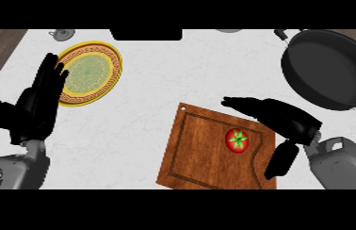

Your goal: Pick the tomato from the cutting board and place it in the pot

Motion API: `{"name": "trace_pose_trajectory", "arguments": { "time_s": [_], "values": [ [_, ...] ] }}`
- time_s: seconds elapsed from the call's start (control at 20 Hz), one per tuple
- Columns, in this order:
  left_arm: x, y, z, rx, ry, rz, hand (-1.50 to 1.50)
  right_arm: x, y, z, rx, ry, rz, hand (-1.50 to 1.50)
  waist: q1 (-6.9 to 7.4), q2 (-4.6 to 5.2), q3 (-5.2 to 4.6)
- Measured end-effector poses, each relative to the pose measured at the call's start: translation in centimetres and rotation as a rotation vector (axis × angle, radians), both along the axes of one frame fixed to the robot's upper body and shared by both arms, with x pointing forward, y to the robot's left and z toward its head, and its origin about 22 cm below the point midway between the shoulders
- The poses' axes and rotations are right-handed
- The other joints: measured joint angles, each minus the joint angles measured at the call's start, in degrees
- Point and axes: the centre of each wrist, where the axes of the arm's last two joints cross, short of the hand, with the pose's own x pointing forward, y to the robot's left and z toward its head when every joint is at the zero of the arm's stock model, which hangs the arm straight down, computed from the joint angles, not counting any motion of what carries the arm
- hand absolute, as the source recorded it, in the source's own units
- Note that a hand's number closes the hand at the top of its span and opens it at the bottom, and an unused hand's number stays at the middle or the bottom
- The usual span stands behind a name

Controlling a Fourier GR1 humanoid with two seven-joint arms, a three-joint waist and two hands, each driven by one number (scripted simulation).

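- Plainly, the tomato [237,140] lay on the board [201,163], toward its right edge and nearer its far side than its near one, green stalk up, nothing touching it.
- It looked small, round and light, with a smooth skin that could slip, and probably soft enough to bruise; my judgement was that it wanted taking across its widest part, fingers on one side and thumb on the other, from above.
- The right hand [278,116] hung over the board's far right corner, just beside the tomato but apart from it, fingers stretched out leftward and the thumb down along the board's right edge; it was spread wide and held nothing.
- The left hand [40,99] rested at the counter's left edge, fingers straight and up, holding nothing.
- The plate [89,73], yellow-rimmed, sat just beside that hand toward the far left corner, well apart from the board.
- The pot [321,69], dark and wide-mouthed, stood at the far right edge, beyond the right hand.
- Nothing stood on the counter between board and pot, so the way over looked open; the pot's near rim would want clearing.
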Motion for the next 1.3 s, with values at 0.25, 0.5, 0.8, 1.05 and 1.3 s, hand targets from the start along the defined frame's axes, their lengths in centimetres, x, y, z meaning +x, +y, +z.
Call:
{"name": "trace_pose_trajectory", "arguments": {
  "time_s": [0.25,0.5,0.8,1.05,1.3],
  "values": [
    [0.4,-0.3,0.1,-0.003,-0.003,-0.001,0.00,-0.3,1.2,-0.9,-0.060,0.007,-0.028,-1.50,0.05,0.05,0.01],
    [0.2,0.0,-0.1,-0.001,-0.004,-0.002,0.00,-0.3,1.4,-2.1,-0.104,-0.007,-0.070,-1.50,0.10,0.07,0.02],
    [0.1,0.0,0.5,0.002,-0.006,-0.003,0.00,-0.3,1.0,-4.6,-0.114,-0.005,-0.065,-1.50,0.13,0.07,0.03],
    [0.4,0.3,0.1,0.001,0.001,-0.004,0.00,-0.1,1.7,-5.8,-0.138,-0.009,-0.069,-1.50,0.12,0.09,0.04],
    [0.1,0.7,0.6,0.000,0.003,-0.009,0.00,0.4,1.7,-7.1,-0.155,-0.002,-0.091,-1.50,0.17,0.07,0.03]
  ]
}}
